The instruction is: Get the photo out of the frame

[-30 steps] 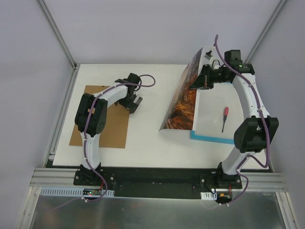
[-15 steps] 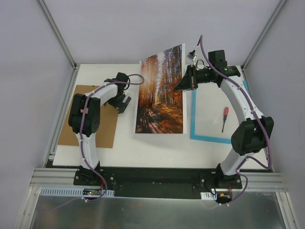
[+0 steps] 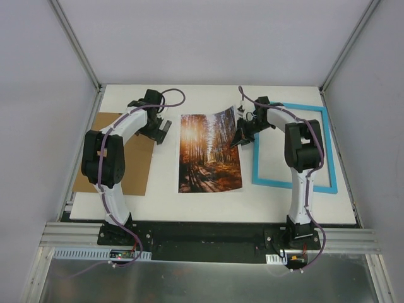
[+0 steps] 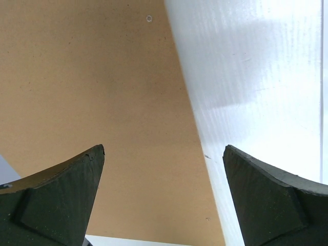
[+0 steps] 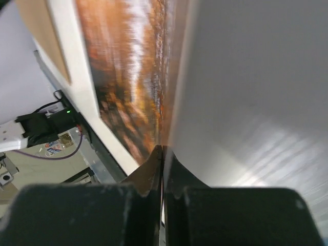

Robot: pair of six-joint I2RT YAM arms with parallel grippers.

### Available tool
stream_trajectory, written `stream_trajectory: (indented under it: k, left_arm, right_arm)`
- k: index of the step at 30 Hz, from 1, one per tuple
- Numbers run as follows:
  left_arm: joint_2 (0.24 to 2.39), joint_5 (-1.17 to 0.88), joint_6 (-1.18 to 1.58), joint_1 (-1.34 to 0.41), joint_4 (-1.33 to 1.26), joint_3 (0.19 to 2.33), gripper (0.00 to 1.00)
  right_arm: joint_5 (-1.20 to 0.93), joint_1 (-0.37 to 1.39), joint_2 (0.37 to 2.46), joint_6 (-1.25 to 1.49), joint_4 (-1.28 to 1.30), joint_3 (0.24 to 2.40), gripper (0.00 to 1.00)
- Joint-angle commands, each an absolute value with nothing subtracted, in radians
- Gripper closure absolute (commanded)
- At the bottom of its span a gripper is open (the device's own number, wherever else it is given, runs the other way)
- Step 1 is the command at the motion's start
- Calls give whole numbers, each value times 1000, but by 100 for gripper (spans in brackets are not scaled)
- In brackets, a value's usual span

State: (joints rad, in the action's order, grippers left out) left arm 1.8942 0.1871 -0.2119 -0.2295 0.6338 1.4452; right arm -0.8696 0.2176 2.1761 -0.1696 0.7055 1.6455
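The autumn-forest photo print (image 3: 208, 154) lies mostly flat on the white table (image 3: 208, 95), outside the thin turquoise rectangular frame (image 3: 295, 184) and just left of it, between that frame and the plain brown backing board (image 3: 126, 167). The right jaws are pressed together on the print's upper right edge (image 5: 128, 77), which curls upward. The left jaws stand wide apart, holding nothing, above the board's right edge (image 4: 102, 102) where it meets the table.
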Motion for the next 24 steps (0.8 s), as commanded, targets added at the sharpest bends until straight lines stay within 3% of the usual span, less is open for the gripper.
stream_trajectory:
  k: [1, 17, 24]
  left_arm:
    - [1830, 114, -180, -233, 649, 1434, 3]
    - [1809, 57, -155, -239, 649, 1427, 3]
    - [1802, 57, -152, -242, 649, 1422, 2]
  right_arm:
    - [-805, 218, 2197, -163, 701, 1704, 100]
    - [-669, 224, 2204, -83, 607, 1624, 99]
    - [-626, 232, 2189, -97, 627, 1623, 78]
